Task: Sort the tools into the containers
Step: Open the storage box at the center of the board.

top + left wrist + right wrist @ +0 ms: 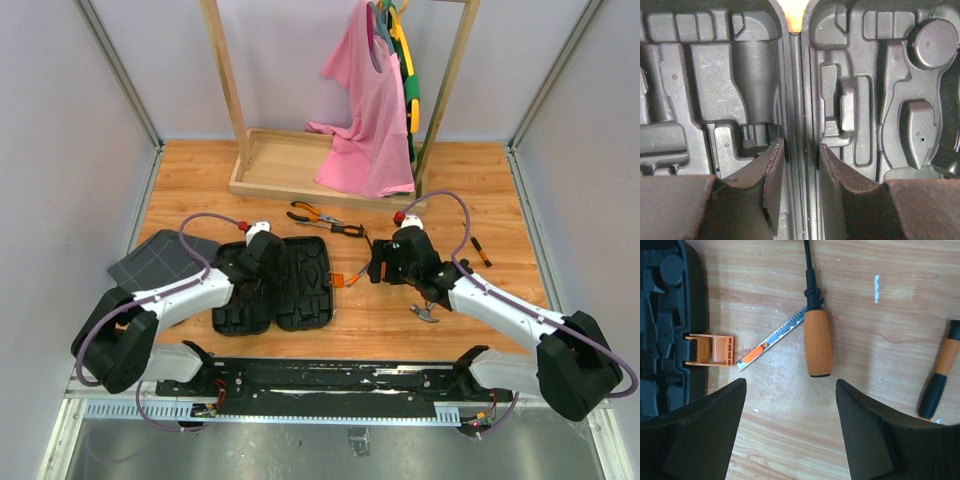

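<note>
The black moulded plastic tool case (pixel 305 285) lies open at lower centre-left of the top view. The left gripper (pixel 800 150) grips it at its hinge, fingers partly closed. The right gripper (pixel 790 387) is spread wide, holding nothing, just below an orange-handled screwdriver (pixel 817 340) and a slim silver cutter (pixel 775 337) on the wooden table (pixel 880 315).
</note>
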Controlling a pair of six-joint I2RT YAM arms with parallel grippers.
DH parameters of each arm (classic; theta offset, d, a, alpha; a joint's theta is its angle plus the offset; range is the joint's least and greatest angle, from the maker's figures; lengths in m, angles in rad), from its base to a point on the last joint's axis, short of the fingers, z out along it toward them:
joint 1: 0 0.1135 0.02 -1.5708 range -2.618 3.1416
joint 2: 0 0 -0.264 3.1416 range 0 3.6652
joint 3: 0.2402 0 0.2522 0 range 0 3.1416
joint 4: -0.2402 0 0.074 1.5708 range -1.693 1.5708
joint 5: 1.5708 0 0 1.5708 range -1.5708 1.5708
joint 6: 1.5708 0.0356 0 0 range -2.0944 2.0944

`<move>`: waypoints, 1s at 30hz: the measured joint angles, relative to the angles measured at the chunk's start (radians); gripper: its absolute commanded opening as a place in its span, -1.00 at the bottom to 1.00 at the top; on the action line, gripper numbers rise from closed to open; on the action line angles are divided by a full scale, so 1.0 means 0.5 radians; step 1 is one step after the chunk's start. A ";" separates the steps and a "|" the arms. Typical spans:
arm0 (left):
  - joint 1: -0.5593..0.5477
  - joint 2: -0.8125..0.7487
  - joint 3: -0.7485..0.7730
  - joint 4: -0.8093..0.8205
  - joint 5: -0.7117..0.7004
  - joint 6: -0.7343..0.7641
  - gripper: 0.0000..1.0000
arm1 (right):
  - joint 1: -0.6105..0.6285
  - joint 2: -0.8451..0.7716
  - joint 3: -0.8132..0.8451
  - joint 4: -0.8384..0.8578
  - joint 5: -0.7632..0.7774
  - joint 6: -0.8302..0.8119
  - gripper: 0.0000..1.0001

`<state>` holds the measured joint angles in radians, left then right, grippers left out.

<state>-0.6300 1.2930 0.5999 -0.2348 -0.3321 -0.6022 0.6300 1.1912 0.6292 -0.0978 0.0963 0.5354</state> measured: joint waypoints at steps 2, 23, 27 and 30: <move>-0.004 0.059 0.038 0.027 0.014 0.008 -0.37 | 0.000 -0.025 0.000 -0.024 0.040 0.014 0.53; -0.211 0.368 0.218 0.302 0.096 -0.043 -0.33 | -0.053 -0.307 -0.095 -0.155 0.356 0.172 0.73; -0.215 0.317 0.160 0.323 0.061 -0.100 -0.30 | -0.063 -0.304 -0.101 -0.171 0.365 0.182 0.75; -0.220 0.294 0.145 0.300 0.019 -0.137 -0.22 | -0.063 -0.296 -0.101 -0.173 0.364 0.185 0.76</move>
<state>-0.7399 1.4399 0.6724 -0.0849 -0.3225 -0.6708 0.5987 1.0431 0.5785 -0.1844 0.2783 0.6277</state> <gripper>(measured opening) 0.357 0.874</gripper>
